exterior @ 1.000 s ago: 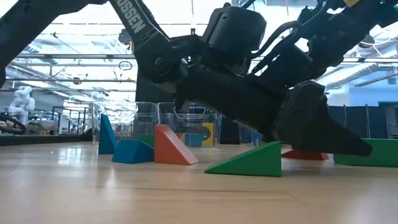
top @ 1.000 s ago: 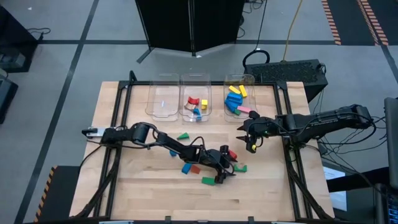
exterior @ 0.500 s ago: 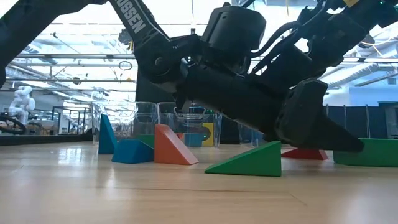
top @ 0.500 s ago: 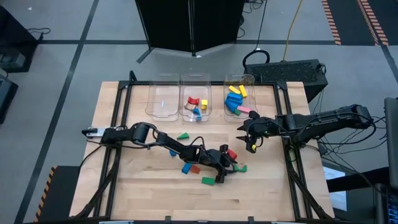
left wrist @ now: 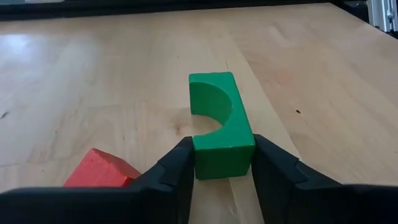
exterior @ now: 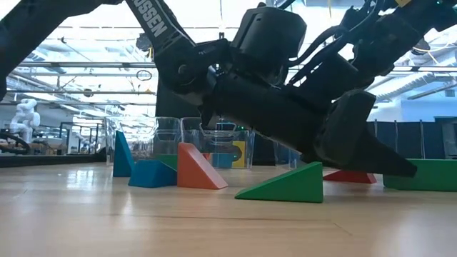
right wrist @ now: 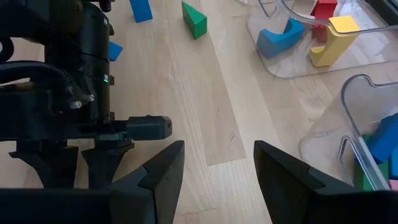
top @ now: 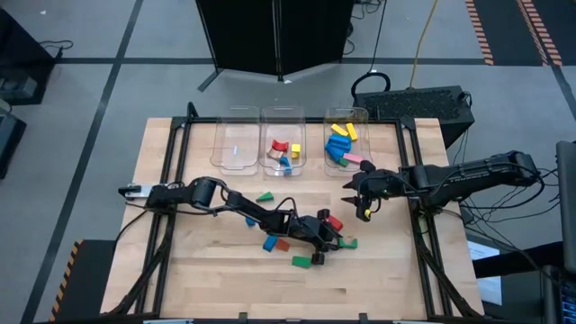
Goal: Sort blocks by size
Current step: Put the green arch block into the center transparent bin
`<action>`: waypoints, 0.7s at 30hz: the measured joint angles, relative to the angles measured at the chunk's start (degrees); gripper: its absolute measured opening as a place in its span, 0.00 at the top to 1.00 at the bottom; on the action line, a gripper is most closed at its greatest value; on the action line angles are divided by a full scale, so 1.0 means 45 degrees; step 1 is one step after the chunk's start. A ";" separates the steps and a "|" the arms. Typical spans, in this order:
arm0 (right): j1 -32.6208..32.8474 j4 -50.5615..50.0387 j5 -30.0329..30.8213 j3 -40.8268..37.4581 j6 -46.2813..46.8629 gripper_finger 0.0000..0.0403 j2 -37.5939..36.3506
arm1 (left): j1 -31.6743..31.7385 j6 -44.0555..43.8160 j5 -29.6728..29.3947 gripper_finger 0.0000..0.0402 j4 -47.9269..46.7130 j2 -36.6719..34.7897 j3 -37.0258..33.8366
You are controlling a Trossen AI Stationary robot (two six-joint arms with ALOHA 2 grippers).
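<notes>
left arm: comes in from the left edge of the high view, stretched low across the table (top: 396, 270) toward bottom centre
left gripper (left wrist: 222, 163): jaws pinched narrow on the near end of a green arch (left wrist: 219, 123), one finger (left wrist: 174, 171) flat against each side of it; in the high view that spot is bottom centre, right in the loose pile
green arch: lying flat on the wood, centre of the left wrist view, curved cutout facing the left of that frame
red block (left wrist: 99, 175): lower left of the left wrist view, just beside the left finger; can't tell if it's touching
loose blocks: in the high view a green one (top: 265, 195) sits centre, a blue one (top: 270, 243) and another green one (top: 301, 262) lower centre near the gripper
low view: blue wedge (exterior: 122, 155) at left, then a blue block (exterior: 152, 173), an orange-red wedge (exterior: 197, 168) and a green wedge (exterior: 285, 185) at centre, the blue block and orange-red wedge right against each other on the wood, dark arm filling the frame above them
bins: three clear ones in a row, upper centre of the high view; the left bin (top: 235, 144) looks see-through with nothing I can make out, the middle bin (top: 283, 153) has red, yellow and blue pieces, the right bin (top: 346, 144) has blue, yellow, green and pink ones
right arm: enters from the right edge of the high view
right gripper (top: 364, 202): hanging centre right just below the right bin, jaws apart with nothing between them, only bare wood showing between its fingers (right wrist: 163, 171) in the right wrist view
</notes>
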 joint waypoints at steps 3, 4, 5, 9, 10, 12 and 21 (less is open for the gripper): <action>0.0157 -0.0001 0.0002 0.0000 0.0000 0.55 0.0000 | 0.0033 -0.0201 -0.0005 0.68 -0.0469 -0.0193 -0.0002; 0.0213 -0.0007 0.0021 0.0000 -0.0005 0.55 0.0000 | 0.0059 -0.0254 0.0000 0.68 -0.0668 -0.0268 -0.0002; 0.0270 -0.0016 0.0044 0.0000 -0.0010 0.55 0.0000 | 0.0086 -0.0280 -0.0005 0.68 -0.0846 -0.0348 -0.0002; 0.0485 -0.0030 0.0269 0.0000 -0.0007 0.55 0.0000 | 0.0176 -0.0284 -0.0023 0.68 -0.1521 -0.0723 -0.0002; 0.0537 -0.0032 0.0374 0.0000 -0.0005 0.55 0.0000 | 0.0183 -0.0282 -0.0034 0.68 -0.1705 -0.0783 -0.0002; 0.0640 -0.0036 0.0596 0.0000 -0.0005 0.55 0.0000 | 0.0189 -0.0282 -0.0043 0.68 -0.1951 -0.0947 -0.0015; 0.0965 -0.0229 0.0651 0.0005 -0.0005 0.55 0.0000 | 0.0200 -0.0276 -0.0039 0.68 -0.2824 -0.1719 -0.0299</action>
